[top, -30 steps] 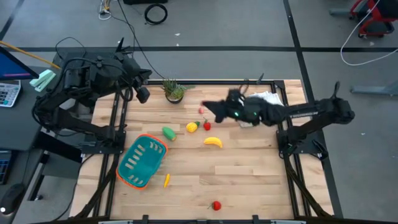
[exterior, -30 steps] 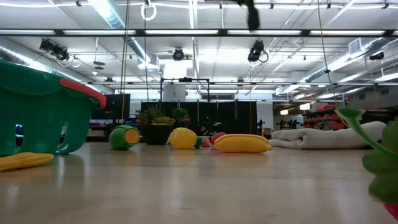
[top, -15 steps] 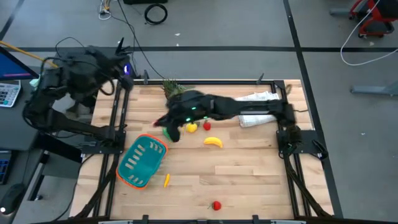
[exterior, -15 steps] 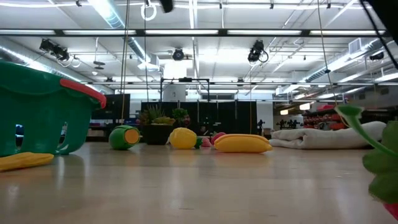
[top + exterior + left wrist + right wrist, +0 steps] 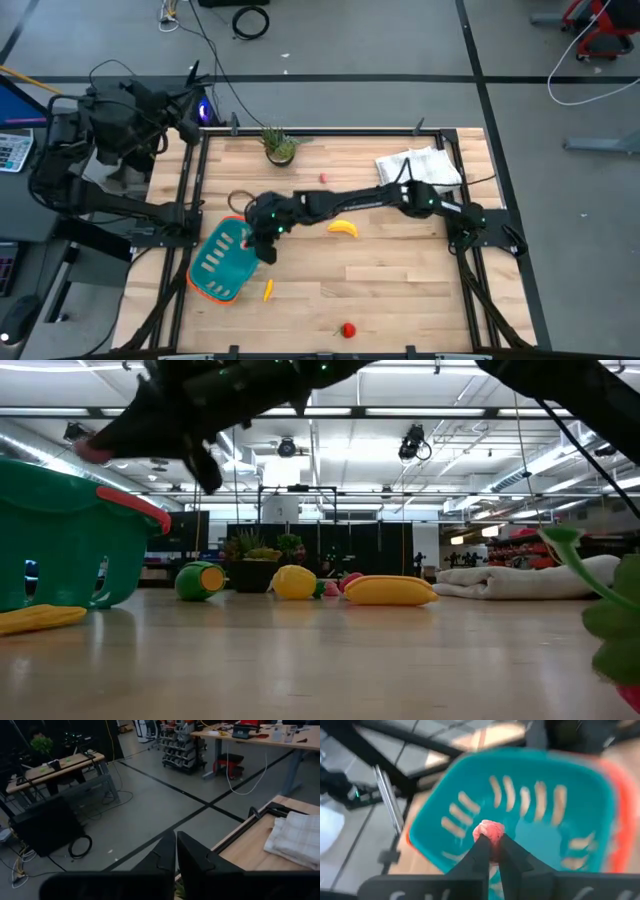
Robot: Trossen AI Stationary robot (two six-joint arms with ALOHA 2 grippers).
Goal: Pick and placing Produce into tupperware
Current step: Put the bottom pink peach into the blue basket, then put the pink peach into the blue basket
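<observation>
My right gripper (image 5: 492,844) is shut on a small pink-red piece (image 5: 489,831) and hangs over the teal tupperware basket (image 5: 530,815). In the high view the arm reaches from the right across to the basket (image 5: 222,262), its gripper (image 5: 264,243) over the basket's right rim. The banana (image 5: 343,228), a small red piece (image 5: 323,178), another red piece (image 5: 347,329) and the thin yellow-orange piece (image 5: 268,290) lie on the table. The low view shows the green piece (image 5: 200,580) and the lemon (image 5: 294,582). My left gripper (image 5: 176,851) is shut, off the table's far left corner. My right gripper pinches the small pink-red piece (image 5: 488,827) between its two fingertips (image 5: 481,846), on the piece's opposite sides. The fingers slant down from the table's right side. The piece is lifted clear, in the air above the basket's inside.
A spiky potted plant (image 5: 280,146) stands near the far edge and a white checked cloth (image 5: 420,166) lies at the far right corner. My right arm covers the table's middle, above the green piece and the lemon. Bare wood lies along the near half.
My right arm has swung from the table's far right part toward the left, across the produce, and has come down to just above the basket, now showing in the low view. My left arm has drawn back off the table's far left corner. The produce on the table has stayed put.
</observation>
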